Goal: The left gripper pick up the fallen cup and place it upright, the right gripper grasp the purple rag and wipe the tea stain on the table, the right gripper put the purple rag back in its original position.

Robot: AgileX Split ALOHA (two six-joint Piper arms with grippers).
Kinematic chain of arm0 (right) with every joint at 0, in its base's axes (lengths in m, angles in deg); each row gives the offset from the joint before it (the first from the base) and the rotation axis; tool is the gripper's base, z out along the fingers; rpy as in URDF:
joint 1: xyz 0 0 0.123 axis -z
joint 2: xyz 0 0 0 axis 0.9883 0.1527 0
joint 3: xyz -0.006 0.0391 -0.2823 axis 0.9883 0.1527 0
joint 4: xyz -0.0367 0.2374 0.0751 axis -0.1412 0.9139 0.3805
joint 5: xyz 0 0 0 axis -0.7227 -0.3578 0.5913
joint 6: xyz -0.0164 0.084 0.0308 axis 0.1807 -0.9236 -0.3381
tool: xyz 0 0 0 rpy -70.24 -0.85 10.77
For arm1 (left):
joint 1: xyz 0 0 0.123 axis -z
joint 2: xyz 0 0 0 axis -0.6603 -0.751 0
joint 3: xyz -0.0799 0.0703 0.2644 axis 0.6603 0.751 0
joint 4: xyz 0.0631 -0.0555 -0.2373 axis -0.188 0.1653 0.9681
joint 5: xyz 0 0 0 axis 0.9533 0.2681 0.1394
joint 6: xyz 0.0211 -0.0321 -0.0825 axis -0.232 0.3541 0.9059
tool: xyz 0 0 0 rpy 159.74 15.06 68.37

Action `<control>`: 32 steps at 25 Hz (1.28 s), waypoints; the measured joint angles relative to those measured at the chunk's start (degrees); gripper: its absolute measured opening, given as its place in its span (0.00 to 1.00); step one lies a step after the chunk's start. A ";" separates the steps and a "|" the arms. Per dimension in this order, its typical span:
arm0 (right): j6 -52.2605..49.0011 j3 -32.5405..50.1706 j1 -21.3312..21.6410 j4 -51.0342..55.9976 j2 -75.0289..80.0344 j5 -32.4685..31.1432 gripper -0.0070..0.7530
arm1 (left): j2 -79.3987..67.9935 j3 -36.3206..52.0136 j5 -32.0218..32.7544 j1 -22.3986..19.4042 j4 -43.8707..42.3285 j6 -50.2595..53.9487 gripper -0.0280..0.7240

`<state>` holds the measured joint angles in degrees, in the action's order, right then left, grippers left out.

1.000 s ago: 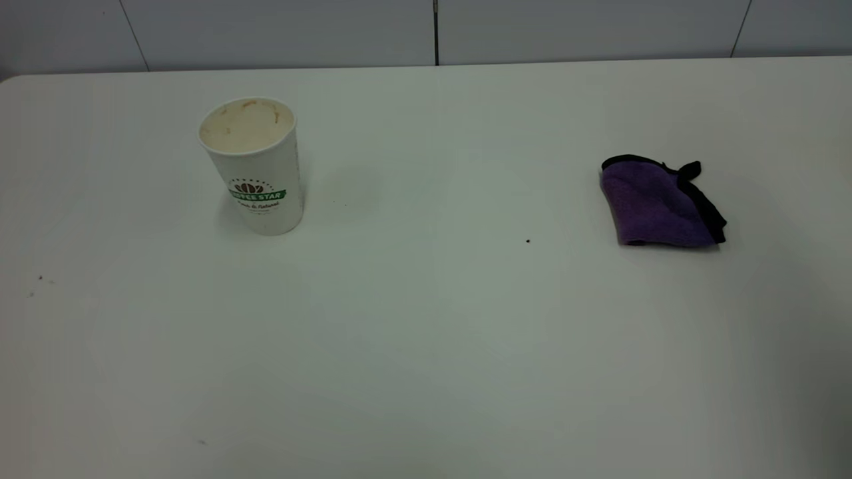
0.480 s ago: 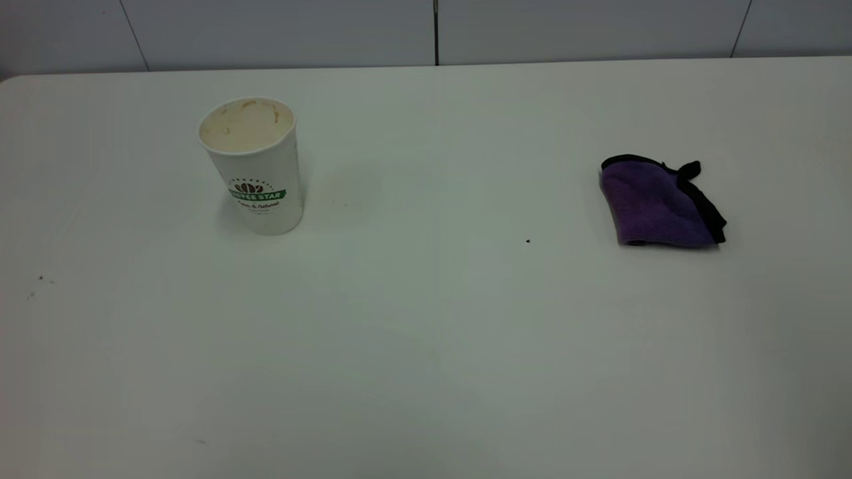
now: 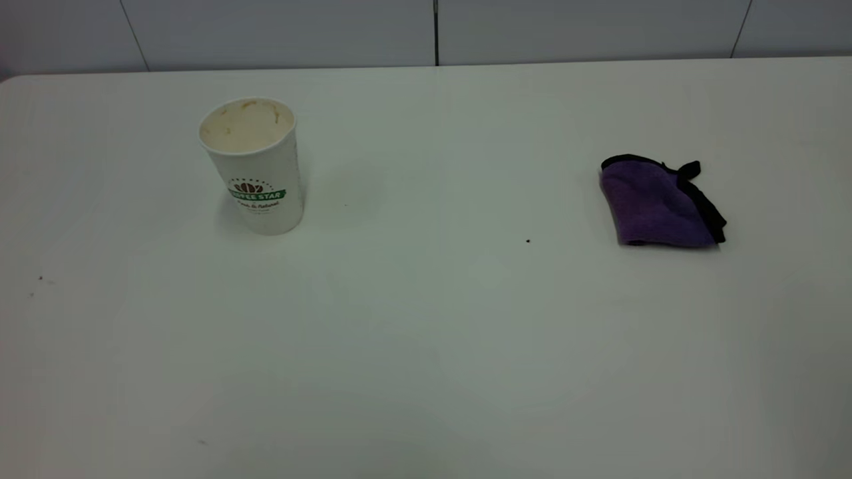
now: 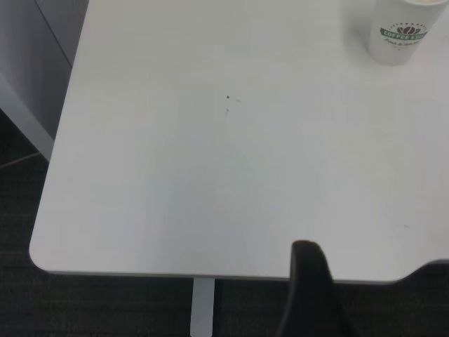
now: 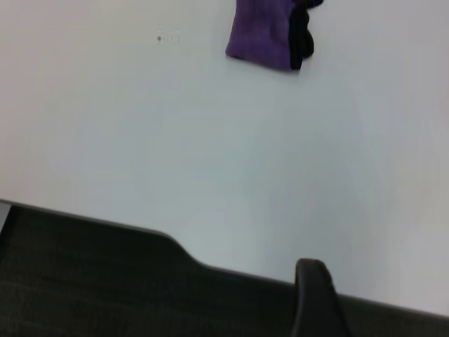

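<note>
The cup (image 3: 253,164) stands upright on the white table (image 3: 426,319) at the back left, its tan-stained inside showing; it also shows in the left wrist view (image 4: 402,29). The purple rag (image 3: 657,203) lies folded at the back right, also in the right wrist view (image 5: 269,31). No tea stain shows on the table. Neither arm is in the exterior view. A black part of my left gripper (image 4: 309,277) hangs over the table's near edge, far from the cup. A black part of my right gripper (image 5: 313,291) hangs over the near edge, far from the rag.
A tiny black speck (image 3: 528,241) lies between cup and rag. A few small specks (image 3: 40,279) lie at the left. A grey panelled wall (image 3: 426,30) runs behind the table. The table's rounded corner (image 4: 42,253) and dark floor show in the left wrist view.
A shadow at the bottom right corner of the exterior view has grown fainter. The cup and the rag have not moved.
</note>
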<state>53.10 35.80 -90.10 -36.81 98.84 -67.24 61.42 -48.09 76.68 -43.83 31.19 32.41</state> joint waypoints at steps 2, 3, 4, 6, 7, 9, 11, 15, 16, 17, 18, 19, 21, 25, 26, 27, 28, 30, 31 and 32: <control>0.00 0.00 0.00 0.00 -1.35 -0.08 0.64 | 0.00 0.00 0.00 0.00 0.00 0.00 0.73; 0.00 0.00 0.00 0.00 -1.86 -0.08 0.64 | 0.00 0.00 0.00 0.00 0.00 0.00 0.73; 0.00 0.02 0.00 0.00 -2.30 -0.12 0.64 | 0.00 0.00 0.00 0.00 0.00 0.00 0.73; 0.00 0.06 0.48 0.00 -3.30 -0.12 0.64 | 0.00 0.00 0.00 0.00 0.00 0.00 0.73; 0.00 0.06 1.48 0.11 -3.93 -0.12 0.64 | 0.00 0.00 0.00 0.00 0.00 0.00 0.73; 0.00 0.06 4.14 0.17 -4.84 -0.18 0.64 | 0.00 0.00 0.00 0.00 0.00 0.00 0.73; 0.00 0.06 7.23 0.17 -5.72 -0.25 0.64 | 0.00 0.00 0.00 0.00 0.00 0.00 0.73; 0.00 0.06 9.92 0.17 -8.96 -0.32 0.64 | 0.00 0.00 0.00 0.00 0.00 0.00 0.73; 0.00 0.06 10.11 0.17 -9.76 -0.44 0.64 | 0.00 0.00 0.00 0.00 0.00 0.00 0.73; 0.00 0.00 10.17 0.17 -9.95 -0.57 0.64 | 0.00 0.00 0.00 0.00 0.00 0.00 0.73; 0.00 0.00 10.17 0.17 -9.98 -0.57 0.64 | 0.00 0.00 0.00 0.00 0.00 0.00 0.73; 0.00 0.00 10.21 0.17 -9.98 -0.57 0.64 | 0.00 0.00 0.00 0.00 0.00 0.00 0.73; 0.00 0.00 10.21 0.17 -9.98 -0.52 0.64 | 0.00 0.00 0.00 0.00 0.00 0.00 0.73; 0.00 0.00 10.21 0.17 -9.98 -0.52 0.64 | 0.00 0.00 0.00 0.00 0.00 0.00 0.73; 0.00 0.00 10.21 0.17 -9.98 -0.52 0.64 | 0.00 0.00 0.00 0.00 0.00 0.00 0.73; 0.00 0.00 10.21 0.17 -9.98 -0.52 0.64 | 0.00 0.00 0.00 0.00 0.00 0.00 0.73; 0.00 0.00 10.21 0.17 -9.98 -0.52 0.64 | 0.00 0.00 0.00 0.00 0.00 0.00 0.73; 0.00 0.00 10.21 0.17 -9.98 -0.52 0.64 | 0.00 0.00 0.00 0.00 0.00 0.00 0.73; 0.00 0.00 10.21 0.17 -9.98 -0.52 0.64 | 0.00 0.00 0.00 0.00 0.00 0.00 0.73; 0.00 0.00 10.21 0.17 -9.98 -0.52 0.64 | 0.00 0.00 0.00 0.00 0.00 0.00 0.73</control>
<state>53.10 35.80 -79.89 -36.63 88.87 -67.77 61.42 -48.09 76.68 -43.83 31.19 32.41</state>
